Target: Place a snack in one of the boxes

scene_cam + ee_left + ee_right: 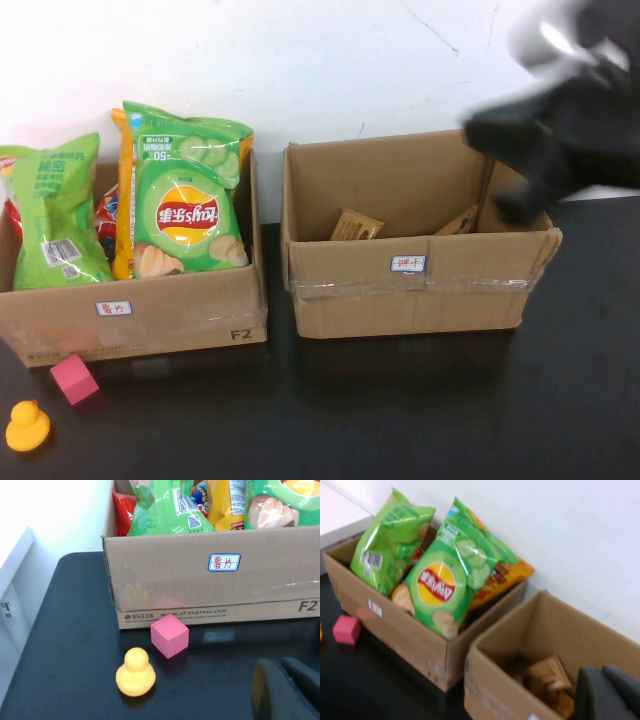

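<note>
Right gripper (525,205), blurred, over right box (420,285); left gripper (280,690) well short of cube (170,636).

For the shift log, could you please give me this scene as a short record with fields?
left cardboard box: packed with green chip bags
right cardboard box: brown snack packets at the bottom
table front left: pink foam cube, yellow rubber duck
left hand: raised, well short of cube
right hand: above right box's far right corner, blurred
</note>
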Controlling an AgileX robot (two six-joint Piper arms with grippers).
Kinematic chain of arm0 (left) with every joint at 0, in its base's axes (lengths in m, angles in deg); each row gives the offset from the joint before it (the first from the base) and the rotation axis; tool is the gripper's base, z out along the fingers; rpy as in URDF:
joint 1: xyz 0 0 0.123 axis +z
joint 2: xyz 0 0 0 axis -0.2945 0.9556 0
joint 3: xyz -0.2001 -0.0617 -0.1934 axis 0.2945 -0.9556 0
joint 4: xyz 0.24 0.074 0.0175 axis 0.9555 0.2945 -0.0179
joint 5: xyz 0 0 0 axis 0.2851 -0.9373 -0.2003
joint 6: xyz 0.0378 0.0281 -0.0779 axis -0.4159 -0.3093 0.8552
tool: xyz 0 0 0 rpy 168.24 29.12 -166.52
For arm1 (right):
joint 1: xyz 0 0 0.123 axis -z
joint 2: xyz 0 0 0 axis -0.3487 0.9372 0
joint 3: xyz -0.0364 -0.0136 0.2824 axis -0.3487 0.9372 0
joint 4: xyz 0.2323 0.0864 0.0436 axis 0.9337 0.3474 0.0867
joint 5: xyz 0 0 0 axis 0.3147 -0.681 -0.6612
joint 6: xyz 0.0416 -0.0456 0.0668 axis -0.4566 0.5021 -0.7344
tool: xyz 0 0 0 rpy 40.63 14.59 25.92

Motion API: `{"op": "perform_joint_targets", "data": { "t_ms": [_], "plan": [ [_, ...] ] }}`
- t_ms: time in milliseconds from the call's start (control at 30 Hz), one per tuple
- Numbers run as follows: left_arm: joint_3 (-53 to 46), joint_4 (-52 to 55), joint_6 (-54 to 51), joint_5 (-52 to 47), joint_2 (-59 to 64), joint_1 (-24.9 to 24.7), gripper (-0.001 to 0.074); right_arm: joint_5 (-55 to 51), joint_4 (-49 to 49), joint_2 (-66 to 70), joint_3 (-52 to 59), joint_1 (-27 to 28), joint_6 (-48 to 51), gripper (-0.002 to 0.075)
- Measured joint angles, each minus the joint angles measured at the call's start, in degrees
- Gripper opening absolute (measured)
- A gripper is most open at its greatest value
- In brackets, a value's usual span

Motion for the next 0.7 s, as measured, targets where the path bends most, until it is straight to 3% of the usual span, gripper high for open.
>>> {"op": "perform_joint_targets", "data": {
  "t_ms": [700],
  "plan": [
    [0.0, 0.0, 0.0, 0.0, 0.0, 0.0, -0.0001, 10.6, -4.8, -41.4, 42.7, 0.0, 4.7, 0.0001]
  ]
}}
